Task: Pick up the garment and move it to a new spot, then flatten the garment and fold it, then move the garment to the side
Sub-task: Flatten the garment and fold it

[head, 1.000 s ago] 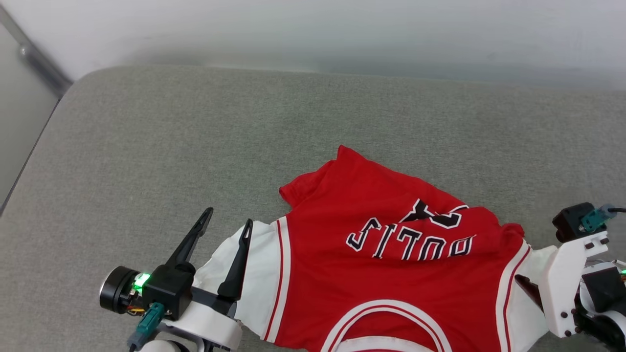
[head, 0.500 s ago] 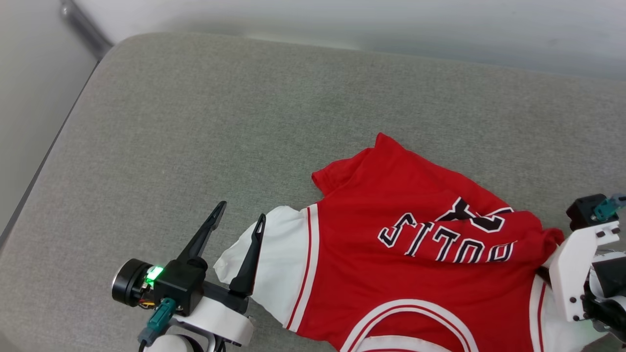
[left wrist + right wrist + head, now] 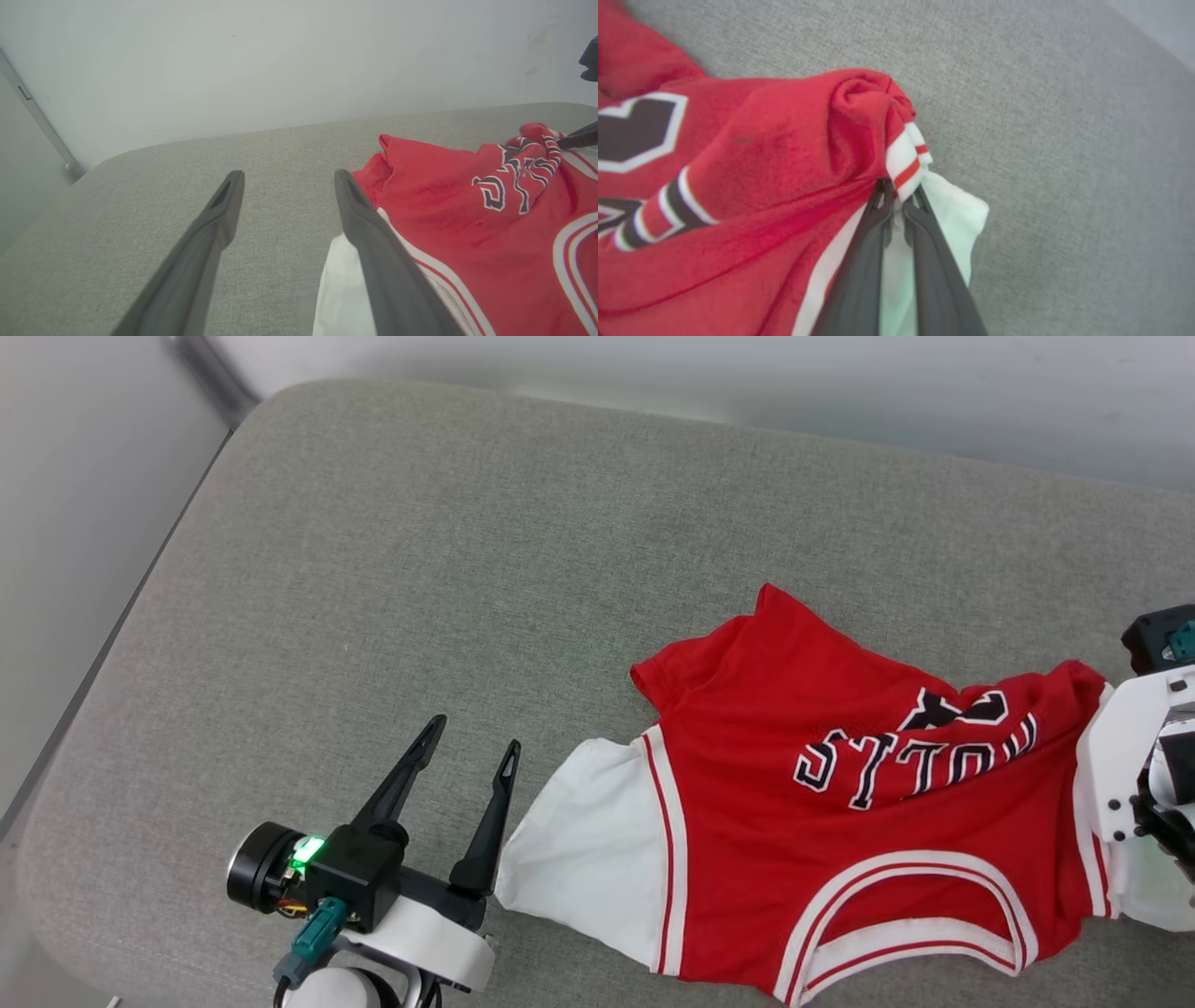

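Garment, red with white sleeves and upside-down black lettering in the head view, is lying rumpled on the grey fabric-covered counter, toward its near right part. We are holding our left claw spread wide with nothing between its fingers; it is hovering above the counter, its inner finger just beside the edge of the white sleeve in the head view, though we cannot tell whether the two are touching. Our right claw is clenching the opposite sleeve at its red-and-white striped trim, fingers nearly together, and the red fabric is bunching into a fold just above the tips.
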Motion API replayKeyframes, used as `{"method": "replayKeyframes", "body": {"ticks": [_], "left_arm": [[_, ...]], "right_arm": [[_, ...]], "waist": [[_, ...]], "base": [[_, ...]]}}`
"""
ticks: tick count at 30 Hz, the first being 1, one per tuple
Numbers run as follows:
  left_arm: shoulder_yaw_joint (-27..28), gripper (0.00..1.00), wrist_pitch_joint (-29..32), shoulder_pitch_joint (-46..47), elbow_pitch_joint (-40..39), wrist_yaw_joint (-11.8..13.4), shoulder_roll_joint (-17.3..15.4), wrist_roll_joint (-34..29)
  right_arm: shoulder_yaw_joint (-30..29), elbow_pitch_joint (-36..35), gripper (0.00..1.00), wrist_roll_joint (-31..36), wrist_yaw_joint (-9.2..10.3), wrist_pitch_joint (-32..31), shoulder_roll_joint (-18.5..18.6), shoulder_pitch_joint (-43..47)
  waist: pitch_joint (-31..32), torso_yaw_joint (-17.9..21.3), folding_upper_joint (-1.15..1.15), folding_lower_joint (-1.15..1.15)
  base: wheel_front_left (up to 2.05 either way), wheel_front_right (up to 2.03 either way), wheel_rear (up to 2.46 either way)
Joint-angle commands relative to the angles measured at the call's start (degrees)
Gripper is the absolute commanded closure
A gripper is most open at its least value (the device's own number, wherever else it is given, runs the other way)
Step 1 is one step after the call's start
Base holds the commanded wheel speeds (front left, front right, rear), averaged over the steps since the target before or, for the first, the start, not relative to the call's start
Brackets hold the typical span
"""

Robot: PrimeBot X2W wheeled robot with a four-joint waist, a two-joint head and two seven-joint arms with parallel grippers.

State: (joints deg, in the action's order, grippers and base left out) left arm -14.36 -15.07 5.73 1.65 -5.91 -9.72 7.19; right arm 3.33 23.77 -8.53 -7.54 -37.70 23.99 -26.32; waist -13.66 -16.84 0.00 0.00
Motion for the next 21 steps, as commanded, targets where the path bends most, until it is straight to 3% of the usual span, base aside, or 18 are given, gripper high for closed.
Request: {"method": "replayKeyframes", "body": {"ticks": [1,3,4,5,12,21], "left_arm": [[0.3,0.0,-0.1,0.2,0.2,-0.1,0.3,-0.4],[0.4,0.0,-0.1,-0.1,0.4,-0.2,0.3,-0.4],[0.6,0.0,-0.1,-0.3,0.6,-0.2,0.3,-0.4],[0.7,0.0,-0.1,-0.5,0.7,-0.3,0.4,-0.4],[2.0,0.0,-0.1,-1.6,1.1,-0.5,0.0,0.0],[4.9,0.0,-0.1,-3.5,0.7,-0.5,0.0,1.8]], "right_arm": [[0.4,1.7,1.0,0.8,0.09,1.1,-0.2,-1.1],[1.1,4.3,1.0,1.1,0.07,1.9,-0.9,-1.3],[1.8,5.1,0.93,1.1,0.07,2.4,-1.0,-1.3],[2.1,6.0,0.0,0.8,0.06,3.1,-1.2,-1.4],[3.3,6.1,0.0,-3.2,0.07,11.8,-1.5,-1.6],[3.1,-3.6,0.0,-9.5,0.07,27.6,0.1,2.0]], "waist": [[0.2,-0.1,0.0,0.0],[0.6,-0.1,0.0,0.0],[0.9,0.0,0.0,0.0],[1.2,0.2,0.0,0.0],[3.8,2.4,0.0,0.0],[7.4,7.2,0.0,0.0]], "base": [[0.0,0.0,0.0],[0.0,0.0,0.0],[0.0,0.0,0.0],[0.0,0.0,0.0],[0.0,0.0,0.0],[0.0,0.0,0.0]]}}
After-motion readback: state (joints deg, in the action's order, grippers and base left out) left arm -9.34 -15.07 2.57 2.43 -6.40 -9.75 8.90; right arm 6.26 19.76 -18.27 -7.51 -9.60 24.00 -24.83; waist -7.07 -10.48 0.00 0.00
